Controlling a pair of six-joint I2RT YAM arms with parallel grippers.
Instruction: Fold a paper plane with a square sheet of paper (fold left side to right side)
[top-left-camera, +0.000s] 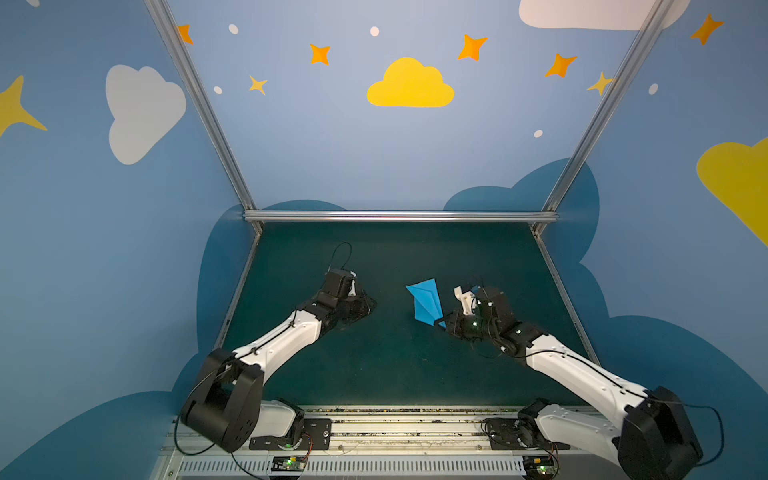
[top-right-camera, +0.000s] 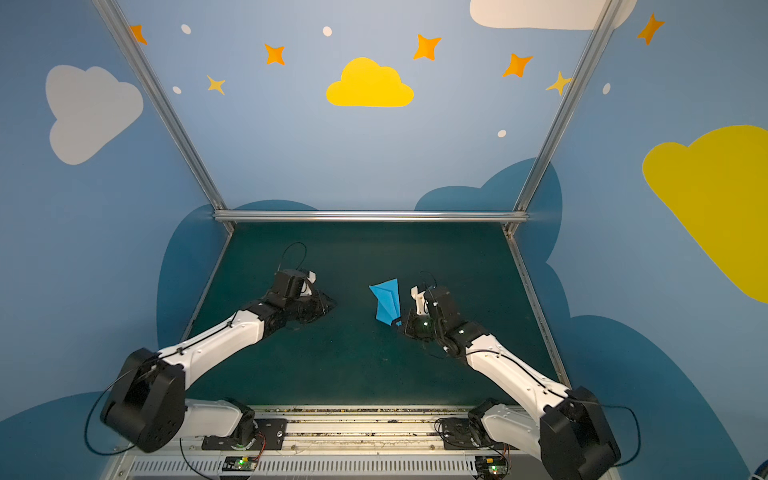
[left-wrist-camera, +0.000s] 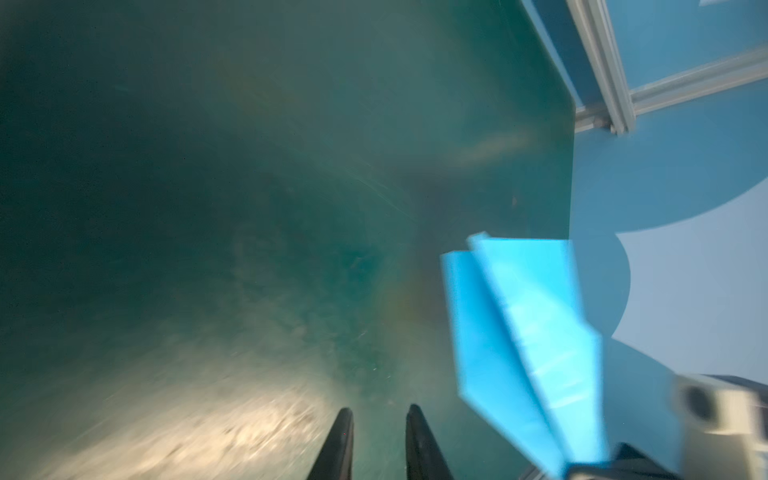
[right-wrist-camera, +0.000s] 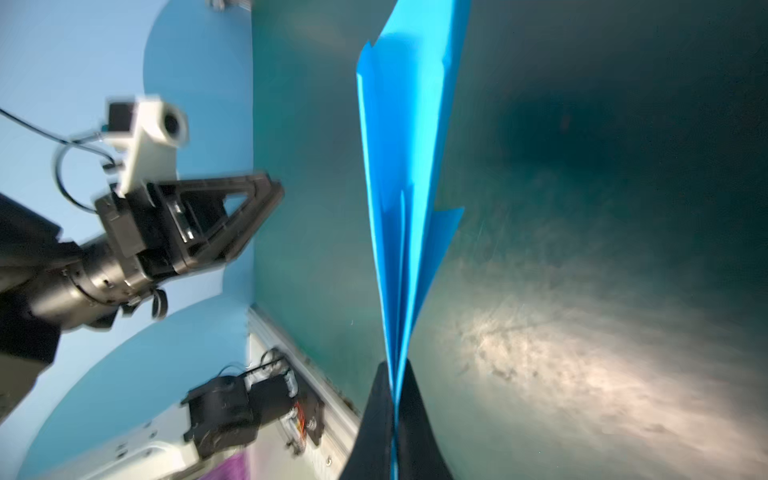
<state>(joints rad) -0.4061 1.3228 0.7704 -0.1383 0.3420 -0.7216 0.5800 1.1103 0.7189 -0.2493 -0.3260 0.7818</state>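
- My left arm and right arm wear white shells with black joint housings.
- Thin black cables trail along them.
- Small green lights dot the right wrist.
- Left gripper: two black tapered fingers.

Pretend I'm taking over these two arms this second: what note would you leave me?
Right gripper: fingers shut on the pointed end of the sky-blue folded paper plane, which seems raised over the dark green table mat.
Left gripper: fingers slightly apart, empty, left of the plane in both top views.
Done: the folds look finished; it reads as a dart with a centre crease.
Left: probably only setting it down and letting go.
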